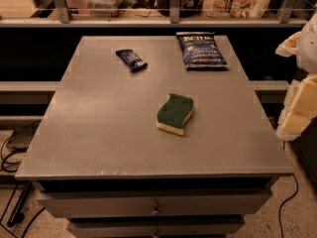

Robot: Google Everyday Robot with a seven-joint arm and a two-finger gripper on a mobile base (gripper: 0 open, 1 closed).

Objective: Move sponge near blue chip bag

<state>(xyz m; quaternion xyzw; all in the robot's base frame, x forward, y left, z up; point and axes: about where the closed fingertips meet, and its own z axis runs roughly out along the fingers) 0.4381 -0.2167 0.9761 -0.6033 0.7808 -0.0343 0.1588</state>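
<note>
Well, sponge [175, 114] centred, blue chip bag [200, 50] nr far edge – gripper [298, 105] R, jaws unclear.

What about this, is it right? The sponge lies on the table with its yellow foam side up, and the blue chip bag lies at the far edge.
Wrong side: the camera view shows the sponge with its green scrub side up, yellow foam beneath. The rest holds: the blue chip bag at the far edge of the table. The claw hangs at the right, beside it.
</note>
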